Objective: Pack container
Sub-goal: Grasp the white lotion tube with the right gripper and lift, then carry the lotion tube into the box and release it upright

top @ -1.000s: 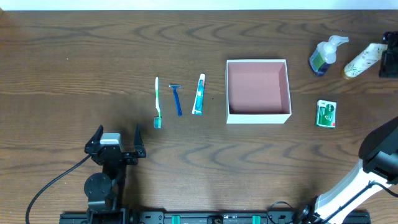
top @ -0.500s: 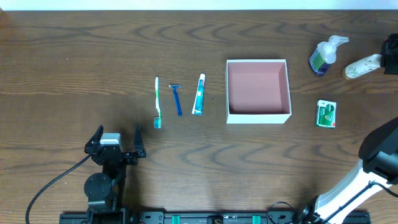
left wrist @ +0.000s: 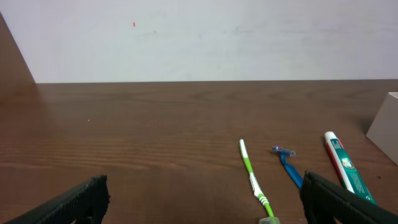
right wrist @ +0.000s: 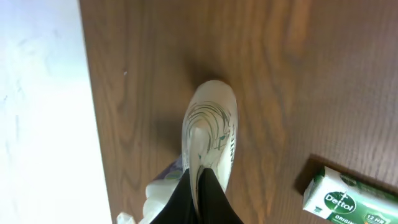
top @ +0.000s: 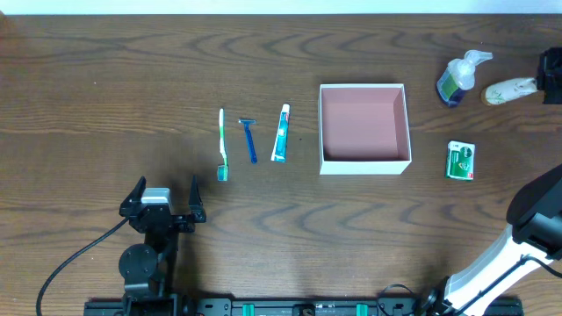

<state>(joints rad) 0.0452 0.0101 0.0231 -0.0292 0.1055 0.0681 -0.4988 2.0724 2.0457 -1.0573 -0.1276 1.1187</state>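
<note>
The container (top: 365, 165) is sitting right of the middle of the table (top: 105, 79), a square, shallow box with thin white walls and a flat dusty-pink floor. It is standing open at the top with nothing lying inside, and its near wall is showing as a white band in the overhead view. To its left three things are lying side by side in a row, apart from one another and from the box: a green-and-white toothbrush (top: 221, 143) farthest out, then a blue razor (top: 250, 139), then a toothpaste tube (top: 280, 133) nearest the box. To the right of the box a green-and-white Dettol soap packet (top: 460, 161) is lying flat, and beyond that, toward the far right corner, a clear pump bottle (top: 458, 79) with blue liquid is standing. Just right of the pump bottle, the right hand (top: 551, 77) is reaching in from the table's edge with its fingers pressed together on the end of a cream bottle (top: 507, 90) with green print. In the right wrist view that bottle is pointing away from the dark fingers (right wrist: 198, 194), with the soap packet off to the lower right. The left hand (top: 167, 186) is sitting near the front left of the table, just short of the row of toiletries, its fingers standing wide apart and gripping nothing. Its wrist camera is looking across the table at the toothbrush, razor and toothpaste, with one white corner of the container just showing at the right edge.
</note>
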